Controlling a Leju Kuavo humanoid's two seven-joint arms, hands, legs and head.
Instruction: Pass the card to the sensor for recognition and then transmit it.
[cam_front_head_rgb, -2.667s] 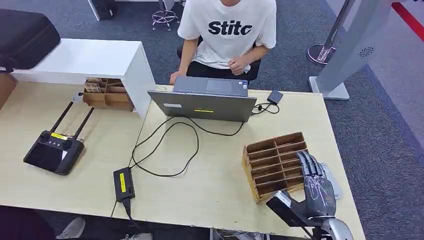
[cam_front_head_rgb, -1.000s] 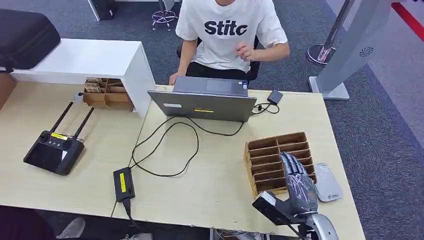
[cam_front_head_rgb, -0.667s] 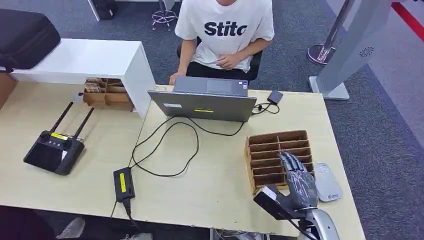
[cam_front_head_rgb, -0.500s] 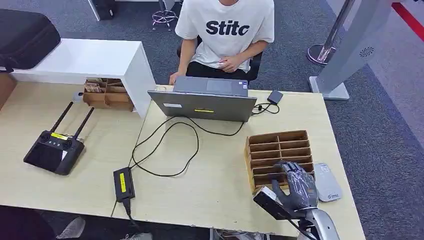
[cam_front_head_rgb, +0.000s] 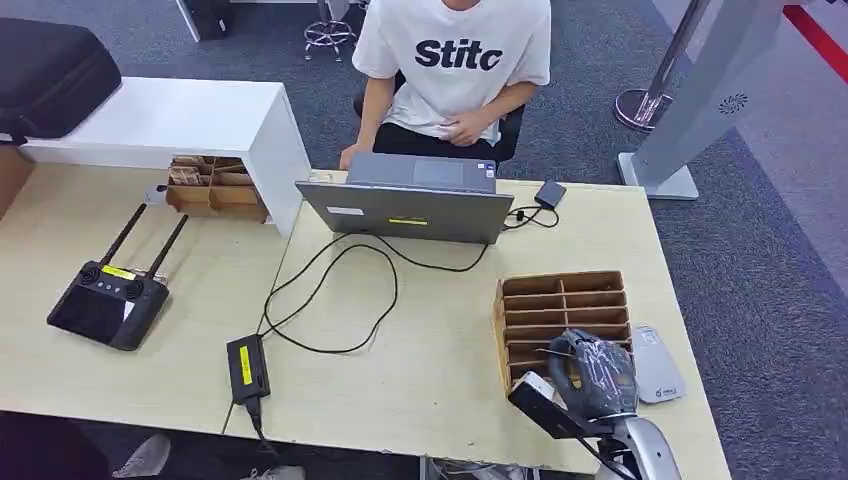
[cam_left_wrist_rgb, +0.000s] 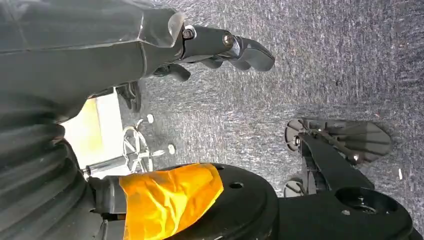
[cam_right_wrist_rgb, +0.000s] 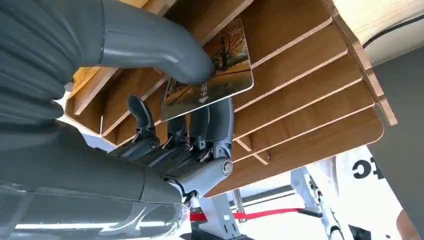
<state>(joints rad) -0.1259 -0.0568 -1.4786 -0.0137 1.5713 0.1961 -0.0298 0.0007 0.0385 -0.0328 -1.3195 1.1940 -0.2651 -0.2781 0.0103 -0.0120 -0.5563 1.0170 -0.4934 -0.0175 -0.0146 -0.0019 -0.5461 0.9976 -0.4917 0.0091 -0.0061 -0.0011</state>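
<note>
The wooden card rack (cam_front_head_rgb: 562, 318) stands on the light table (cam_front_head_rgb: 430, 330), toward its right end, and serves as the landmark here. The right robot hand (cam_front_head_rgb: 590, 372) sits over the rack's near rows, fingers curled in. In the right wrist view that right robot hand (cam_right_wrist_rgb: 185, 125) pinches the card (cam_right_wrist_rgb: 210, 75), a card printed with an autumn tree scene, between the thick thumb on its face and the darker fingers (cam_right_wrist_rgb: 210, 120) behind it. The card lies against the slats of the rack (cam_right_wrist_rgb: 310, 80), at the mouth of one of its slots; whether it is partly inside the slot cannot be told.

Just to the right of the rack lies the grey sensor (cam_front_head_rgb: 655, 364), flat on the table. Beyond the rack, at the far edge, an open laptop (cam_front_head_rgb: 415, 200) stands with a person in a white shirt (cam_front_head_rgb: 455, 60) seated behind it. Well to the left of the rack lie a black power brick (cam_front_head_rgb: 247, 368) with its cable and a black remote controller (cam_front_head_rgb: 108, 300).

The left robot hand (cam_left_wrist_rgb: 220, 47) hangs above grey carpet, fingers loosely apart and holding nothing.
</note>
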